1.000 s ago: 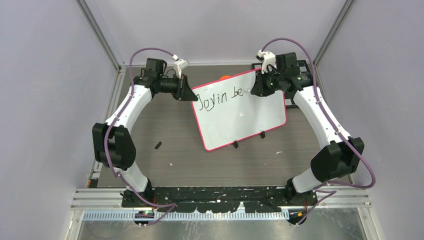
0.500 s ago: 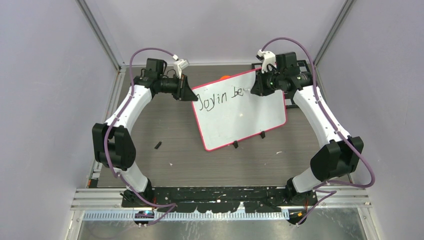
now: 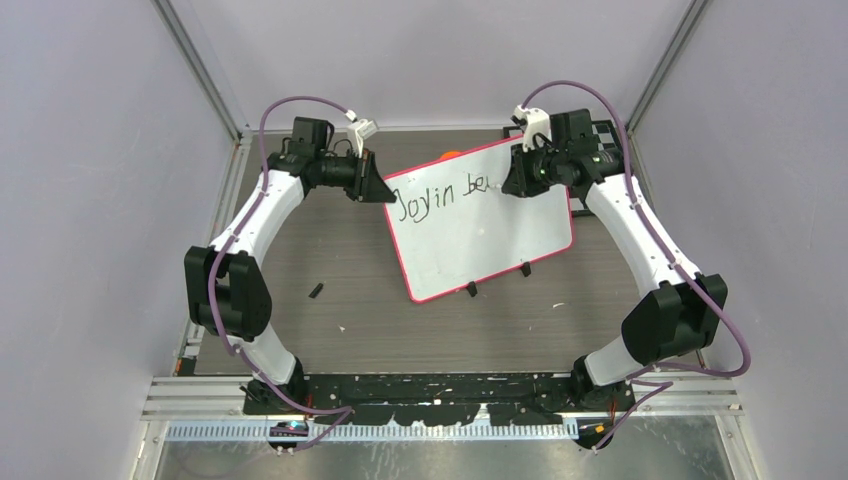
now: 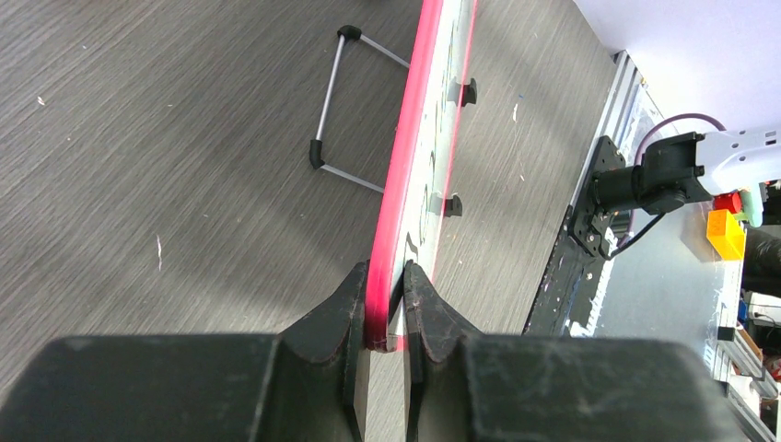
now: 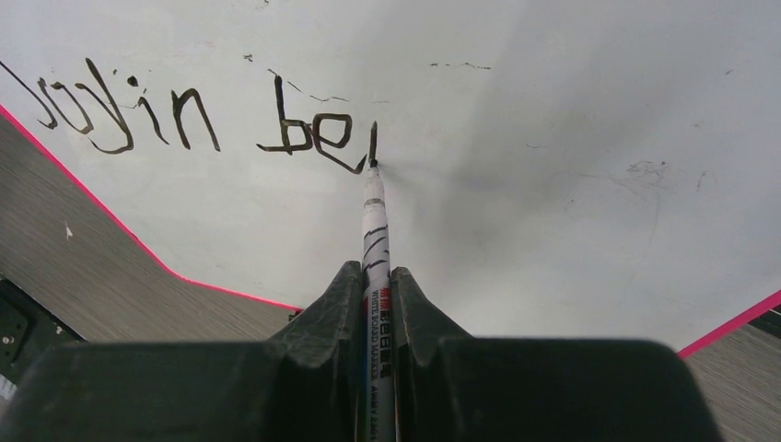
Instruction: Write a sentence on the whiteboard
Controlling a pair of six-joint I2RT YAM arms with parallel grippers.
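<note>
The whiteboard (image 3: pixel 480 240) sits upper centre of the overhead view on the bench (image 3: pixel 340 270), its pink edge pinched by the left gripper (image 4: pixel 385 285). The right gripper (image 5: pixel 373 276) pinches a marker (image 5: pixel 375 221), tip on the board. The sentence (image 5: pixel 198 120) has just gained a stroke after "be", probably "i"; more words likely remain.

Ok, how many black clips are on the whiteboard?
2, both on the whiteboard's near edge: the left clip, and the right clip further along. The far edge is partly hidden.
</note>
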